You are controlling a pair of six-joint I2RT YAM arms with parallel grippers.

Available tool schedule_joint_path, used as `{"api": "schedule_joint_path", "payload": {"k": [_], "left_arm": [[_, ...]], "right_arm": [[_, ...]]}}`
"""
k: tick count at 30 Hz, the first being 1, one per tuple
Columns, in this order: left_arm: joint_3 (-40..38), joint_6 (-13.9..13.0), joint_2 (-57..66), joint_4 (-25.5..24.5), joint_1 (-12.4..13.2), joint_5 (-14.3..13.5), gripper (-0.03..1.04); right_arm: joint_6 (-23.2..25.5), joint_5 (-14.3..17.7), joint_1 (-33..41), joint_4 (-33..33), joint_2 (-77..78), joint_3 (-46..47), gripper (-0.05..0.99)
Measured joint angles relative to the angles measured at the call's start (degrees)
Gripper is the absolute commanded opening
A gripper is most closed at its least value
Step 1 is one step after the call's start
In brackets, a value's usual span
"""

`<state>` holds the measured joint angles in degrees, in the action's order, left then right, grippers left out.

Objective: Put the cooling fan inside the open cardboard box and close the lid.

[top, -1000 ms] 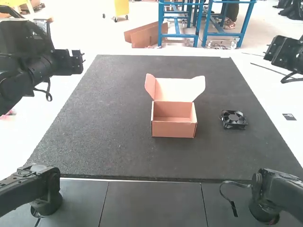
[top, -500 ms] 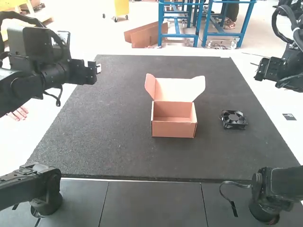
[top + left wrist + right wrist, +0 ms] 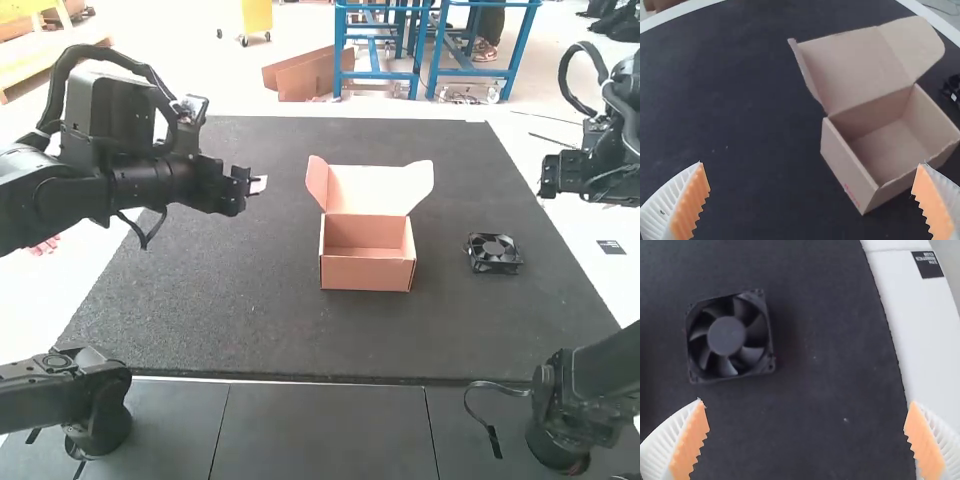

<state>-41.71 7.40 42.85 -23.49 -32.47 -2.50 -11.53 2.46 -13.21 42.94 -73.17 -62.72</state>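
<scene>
While our left gripper (image 3: 248, 186) hangs left of the cardboard box (image 3: 366, 250), fingers wide and empty, the cooling fan (image 3: 494, 251) lies flat on the worktop (image 3: 250, 300) right of the box. Our right gripper (image 3: 805, 407) is farther right, fingers wide too. We judge an off-centre pinch could skid the fan away.

This looks like a robot lab or workshop. Two big black robot arms, the left arm (image 3: 120, 180) and the right arm (image 3: 600, 165), stand at a white bench (image 3: 590, 225). A dark, rough mat (image 3: 250, 290) covers most of it.
</scene>
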Motion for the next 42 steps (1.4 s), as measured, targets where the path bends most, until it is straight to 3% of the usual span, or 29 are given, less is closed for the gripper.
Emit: {"api": "schedule_joint_path", "payload": {"k": [9, 23, 42], "left_arm": [[0.0, 0.0, -0.02, -0.85, -2.8, 1.16, 0.96], [-0.02, 0.0, -0.02, -0.79, -2.91, 1.27, 0.96], [-0.02, 0.02, 0.0, -1.4, -2.91, 1.27, 0.96]], "right_arm": [[-3.13, -0.04, 0.0, -2.51, -8.98, 0.44, 0.9], [-1.97, -0.04, 0.31, -9.51, -19.52, 0.46, 0.9], [-0.33, -0.04, 0.39, -11.56, -31.34, -6.29, 0.9]]}}
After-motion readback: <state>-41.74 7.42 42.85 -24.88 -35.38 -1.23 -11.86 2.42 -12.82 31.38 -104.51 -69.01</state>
